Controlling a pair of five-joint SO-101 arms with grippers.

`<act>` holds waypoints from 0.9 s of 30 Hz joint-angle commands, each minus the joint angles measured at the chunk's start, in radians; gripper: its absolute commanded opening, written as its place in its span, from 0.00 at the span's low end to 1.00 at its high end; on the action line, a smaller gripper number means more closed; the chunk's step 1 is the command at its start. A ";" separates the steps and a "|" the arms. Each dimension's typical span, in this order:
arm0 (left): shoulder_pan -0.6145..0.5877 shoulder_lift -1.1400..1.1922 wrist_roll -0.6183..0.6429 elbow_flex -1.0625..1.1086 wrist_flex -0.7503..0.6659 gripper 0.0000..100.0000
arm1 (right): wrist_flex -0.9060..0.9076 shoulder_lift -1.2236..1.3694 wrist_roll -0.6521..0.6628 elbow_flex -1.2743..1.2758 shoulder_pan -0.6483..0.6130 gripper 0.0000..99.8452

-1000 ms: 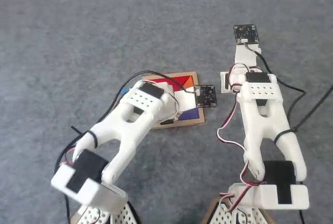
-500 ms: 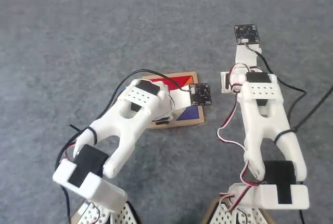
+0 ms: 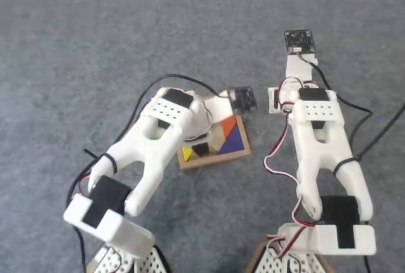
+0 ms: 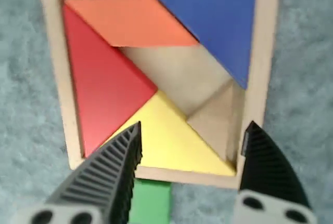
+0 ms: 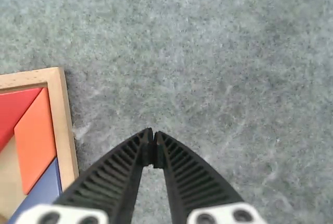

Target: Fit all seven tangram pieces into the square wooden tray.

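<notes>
The square wooden tray [image 3: 215, 158] lies flat on the grey carpet [image 3: 76, 64], under the left arm's wrist. A second ago its edges ran square to the table. Now it sits skewed, its near edge rising to the right, and it lies a little closer to the arm bases. The left wrist has hardly moved, and a yellow corner that the arm covered is now in the open. The right arm has not stirred.

Being square, the tray has no long axis of its own. Inside it the red triangle [image 4: 104, 83] fills one side. The orange parallelogram [image 4: 130, 18] stretches lengthwise along the rim farthest from the left claw, with the blue triangle [image 4: 218, 21] in the corner beside it. The yellow triangle [image 4: 166, 141] lies with its long edge along the rim nearest that claw. Between them are wood-coloured patches, and I cannot tell whether they are pieces or bare floor. A green piece [image 4: 151, 200] lies outside on the carpet, right up against that near rim.

The left claw [image 4: 194, 129] hangs spread wide, its tips over the yellow triangle's side of the tray and the green piece between its fingers. The right claw [image 5: 152, 133] is pinched together on nothing, over bare carpet near a tray corner.
</notes>
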 commanded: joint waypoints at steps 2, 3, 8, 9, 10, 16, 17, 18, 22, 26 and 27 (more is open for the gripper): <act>0.000 -0.032 0.229 -0.054 -0.074 0.30 | 0.004 -0.058 -0.005 -0.026 -0.007 0.01; 0.000 -0.043 0.269 -0.051 -0.089 0.30 | 0.004 -0.058 -0.005 -0.026 -0.007 0.01; -0.003 -0.058 0.437 0.024 -0.245 0.22 | 0.004 -0.056 -0.005 -0.026 -0.007 0.01; 0.005 -0.052 0.437 0.042 -0.258 0.19 | 0.004 -0.056 -0.005 -0.026 -0.007 0.01; 0.008 -0.046 0.437 0.051 -0.261 0.16 | 0.004 -0.056 -0.005 -0.026 -0.007 0.01; 0.008 -0.038 0.448 0.062 -0.206 0.02 | 0.002 -0.056 -0.005 -0.018 -0.008 0.01; 0.014 -0.041 0.457 0.062 -0.178 0.01 | 0.002 -0.056 -0.005 -0.018 -0.008 0.01; 0.026 -0.044 0.479 0.062 -0.153 0.01 | 0.001 -0.056 -0.005 -0.018 -0.008 0.01; 0.077 -0.038 0.554 0.062 -0.112 0.01 | -0.016 -0.056 -0.005 -0.015 -0.007 0.01; 0.112 0.006 0.552 0.064 -0.107 0.01 | -0.016 -0.056 -0.005 -0.015 -0.007 0.01; 0.112 0.028 0.551 0.064 -0.107 0.01 | -0.016 -0.056 -0.005 -0.015 -0.007 0.01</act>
